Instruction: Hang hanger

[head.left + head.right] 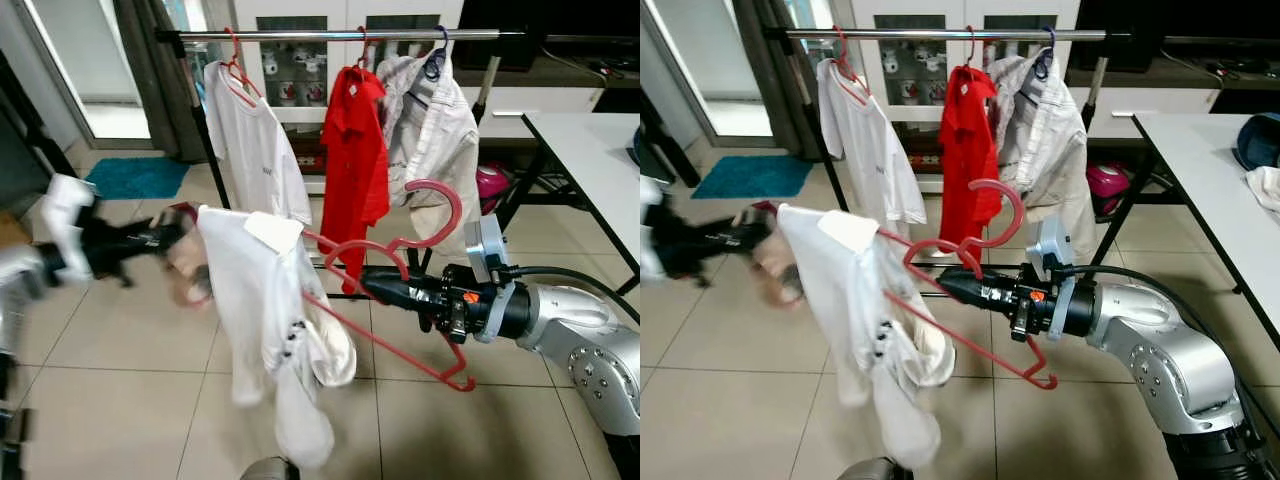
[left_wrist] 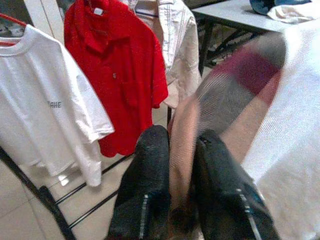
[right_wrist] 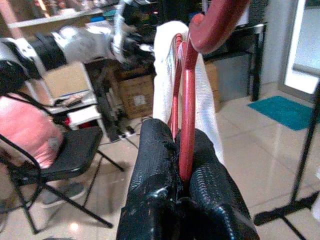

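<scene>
Mid-frame, the right claw [image 1: 372, 285] is clamped on the red hanger [image 1: 400, 340], whose hook [image 1: 440, 205] curls upward below the rail [image 1: 330, 35]. The white shirt [image 1: 265, 320] droops from it at lower centre. At left, the left claw [image 1: 175, 232] pinches the shirt's edge. Open rail lies between the hung white shirt [image 1: 250, 140] and red shirt [image 1: 352, 160].

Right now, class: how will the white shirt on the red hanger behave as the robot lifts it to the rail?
Probably floppy: the white shirt sags off the red hanger. Likely to swing. It may slide, since the hanger tilts in the right gripper.
</scene>
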Tool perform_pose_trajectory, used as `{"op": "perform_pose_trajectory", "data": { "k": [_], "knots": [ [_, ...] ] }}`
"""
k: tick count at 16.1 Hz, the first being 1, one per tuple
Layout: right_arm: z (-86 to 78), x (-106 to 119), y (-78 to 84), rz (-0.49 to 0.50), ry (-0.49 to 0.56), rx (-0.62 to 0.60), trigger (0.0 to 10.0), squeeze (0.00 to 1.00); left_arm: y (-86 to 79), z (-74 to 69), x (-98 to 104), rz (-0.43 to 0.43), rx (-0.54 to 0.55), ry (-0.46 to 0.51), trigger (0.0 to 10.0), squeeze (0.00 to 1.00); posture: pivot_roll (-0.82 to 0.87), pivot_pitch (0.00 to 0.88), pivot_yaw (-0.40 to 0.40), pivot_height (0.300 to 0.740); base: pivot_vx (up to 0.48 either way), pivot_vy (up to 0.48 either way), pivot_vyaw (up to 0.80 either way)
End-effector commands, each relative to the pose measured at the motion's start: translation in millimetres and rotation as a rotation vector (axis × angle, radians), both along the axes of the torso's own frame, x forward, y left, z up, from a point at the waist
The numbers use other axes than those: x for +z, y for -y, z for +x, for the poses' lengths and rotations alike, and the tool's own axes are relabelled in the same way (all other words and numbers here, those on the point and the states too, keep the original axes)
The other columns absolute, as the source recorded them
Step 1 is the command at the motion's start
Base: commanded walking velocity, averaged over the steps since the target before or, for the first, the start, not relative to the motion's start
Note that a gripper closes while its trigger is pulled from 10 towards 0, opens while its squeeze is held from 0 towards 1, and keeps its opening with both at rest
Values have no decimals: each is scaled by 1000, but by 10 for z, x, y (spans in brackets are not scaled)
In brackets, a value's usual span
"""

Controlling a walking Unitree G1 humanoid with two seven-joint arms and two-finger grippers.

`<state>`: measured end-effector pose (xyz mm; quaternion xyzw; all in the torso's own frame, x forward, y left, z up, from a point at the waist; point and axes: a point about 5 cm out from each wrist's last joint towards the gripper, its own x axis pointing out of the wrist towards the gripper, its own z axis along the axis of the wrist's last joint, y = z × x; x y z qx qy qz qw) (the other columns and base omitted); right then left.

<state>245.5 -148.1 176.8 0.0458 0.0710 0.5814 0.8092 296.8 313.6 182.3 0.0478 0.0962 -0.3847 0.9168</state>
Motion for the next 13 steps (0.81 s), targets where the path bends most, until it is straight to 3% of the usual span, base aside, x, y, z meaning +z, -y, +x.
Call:
{"op": "perform_pose_trajectory", "data": {
  "k": [1, 2, 3, 5, 6, 7, 9, 10, 13],
  "knots": [
    [52, 70, 25, 4, 42, -28, 10000, 0, -90, -9, 110, 16, -2, 14, 10000, 1000, -10, 0, 105, 740, 0, 0, 0],
    [88, 42, 37, -41, 50, -46, 10000, 0, -217, -34, 258, 44, -25, -9, 10000, 1000, -4, 0, 100, 740, 0, 0, 0],
    [104, 32, 33, -65, 59, -47, 10000, 0, -234, -21, 342, 49, -39, -7, 10000, 1000, -1, 0, 98, 740, 0, 0, 0],
    [121, 31, 12, -108, 89, -27, 10000, 0, -128, 60, 519, 41, -117, 29, 10000, 1000, 12, 0, 81, 740, 0, 0, 0],
    [121, 40, -6, -118, 101, -12, 10000, 0, -42, 91, 552, 27, -168, 34, 10000, 1000, 14, 0, 77, 740, 0, 0, 0],
    [117, 82, -67, -137, 144, 36, 10000, 0, 258, 154, 600, 5, -358, 24, 10000, 1000, 16, 0, 73, 740, 0, 0, 0],
    [113, 109, -97, -142, 167, 61, 10000, 0, 426, 176, 606, -4, -471, 6, 10000, 1000, 13, 0, 73, 740, 0, 0, 0],
    [109, 139, -132, -148, 194, 93, 10000, 0, 642, 191, 616, -9, -586, -5, 10000, 1000, 5, 0, 79, 740, 0, 0, 0],
    [101, 163, -177, -155, 221, 132, 10000, 0, 931, 210, 677, -43, -717, -7, 10000, 1000, -9, 0, 94, 740, 0, 0, 0]
  ]
}}
